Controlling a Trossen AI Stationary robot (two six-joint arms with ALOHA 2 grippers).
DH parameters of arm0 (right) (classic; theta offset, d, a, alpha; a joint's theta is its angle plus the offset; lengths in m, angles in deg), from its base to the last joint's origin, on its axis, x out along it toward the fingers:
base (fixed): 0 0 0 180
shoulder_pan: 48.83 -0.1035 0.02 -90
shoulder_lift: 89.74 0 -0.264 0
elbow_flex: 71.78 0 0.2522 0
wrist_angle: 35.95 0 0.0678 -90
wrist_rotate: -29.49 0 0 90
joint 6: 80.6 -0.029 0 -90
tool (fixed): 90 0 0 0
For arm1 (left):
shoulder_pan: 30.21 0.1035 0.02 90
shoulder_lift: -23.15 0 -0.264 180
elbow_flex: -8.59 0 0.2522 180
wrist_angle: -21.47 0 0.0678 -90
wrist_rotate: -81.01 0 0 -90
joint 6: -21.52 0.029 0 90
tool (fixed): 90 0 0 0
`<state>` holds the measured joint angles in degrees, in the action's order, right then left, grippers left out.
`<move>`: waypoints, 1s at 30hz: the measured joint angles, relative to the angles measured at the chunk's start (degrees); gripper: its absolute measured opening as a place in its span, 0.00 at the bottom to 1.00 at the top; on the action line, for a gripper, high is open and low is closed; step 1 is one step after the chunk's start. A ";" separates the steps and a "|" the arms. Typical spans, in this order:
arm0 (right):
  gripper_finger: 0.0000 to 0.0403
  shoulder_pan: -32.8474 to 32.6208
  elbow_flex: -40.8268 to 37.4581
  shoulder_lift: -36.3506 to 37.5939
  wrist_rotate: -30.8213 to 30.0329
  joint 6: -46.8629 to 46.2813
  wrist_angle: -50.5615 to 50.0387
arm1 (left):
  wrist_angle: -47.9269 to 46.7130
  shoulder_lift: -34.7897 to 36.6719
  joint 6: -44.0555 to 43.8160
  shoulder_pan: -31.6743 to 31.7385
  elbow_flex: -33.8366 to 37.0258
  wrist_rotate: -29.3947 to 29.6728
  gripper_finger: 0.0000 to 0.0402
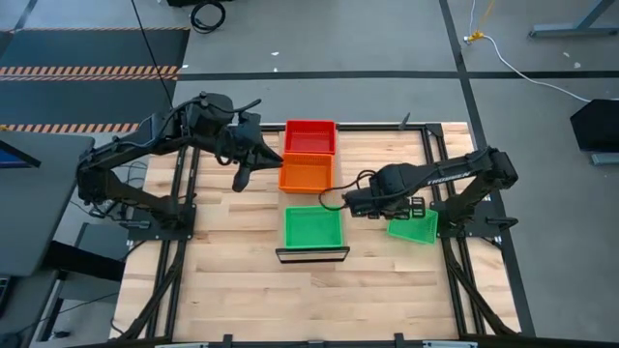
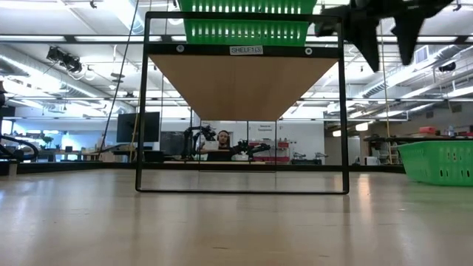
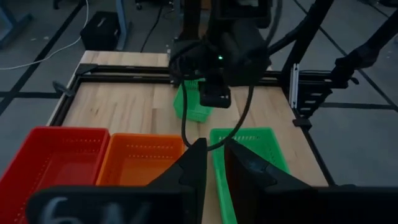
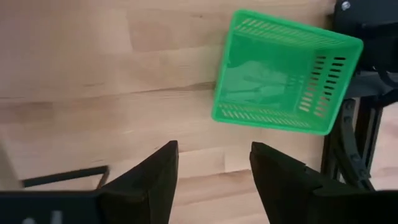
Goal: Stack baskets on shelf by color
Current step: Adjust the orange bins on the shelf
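- Three baskets are lined up on the shelf [image 1: 311,254], seen from above: red basket [image 1: 310,136] farthest back, orange basket [image 1: 306,174] touching it in the middle, green basket [image 1: 313,227] nearest the front edge w/ the dark frame.
- No contents are seen in any of them; bare mesh floors only. Whether each is a single basket or a nested stack can't be told.
- A 2nd green basket, the loose green basket [image 1: 414,228], is left on the slatted tabletop [image 1: 232,280] at the right side, well apart from the shelf, slightly skewed, close to the right arm's base frame. It's empty too (right wrist view [image 4: 283,71]).
- Baskets are shown as shallow rectangular plastic, w/ slotted mesh walls and rounded rims.
- Tabletop is made of pale wooden strips; the shelf is seen from table height as a pale board in a thin black frame, labelled "SHELF".
- Left gripper [image 1: 242,179] is held over the table just left of the orange basket; fingers [image 3: 194,168] are set narrowly apart, nothing between them.
- Right gripper [image 1: 387,213] is held between shelf row and loose green basket; fingers [image 4: 155,174] are half open, nothing held.
- A person is seen far off in the room behind, in the low view.
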<state>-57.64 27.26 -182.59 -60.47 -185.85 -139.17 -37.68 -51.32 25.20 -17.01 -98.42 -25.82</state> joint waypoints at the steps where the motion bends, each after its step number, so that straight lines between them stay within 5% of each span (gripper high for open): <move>1: 0.51 -0.20 -0.87 0.00 0.02 0.04 0.59 | -0.13 0.09 0.03 0.01 0.02 0.02 0.16; 15: 0.52 -0.60 -6.40 2.51 -4.78 -0.09 2.91 | -2.25 1.06 -1.53 0.12 0.01 0.04 0.16; 22: 0.52 -0.41 -18.53 6.60 -2.65 -0.33 17.17 | -5.20 1.10 -3.53 0.12 0.00 0.17 0.14; 30: 0.52 -0.44 -24.82 10.74 -2.55 0.12 21.53 | -19.21 1.12 1.58 1.39 0.02 10.63 0.15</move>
<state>-58.08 2.44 -171.86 -63.02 -185.73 -117.64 -56.89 -50.20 26.79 -15.62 -98.40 -15.19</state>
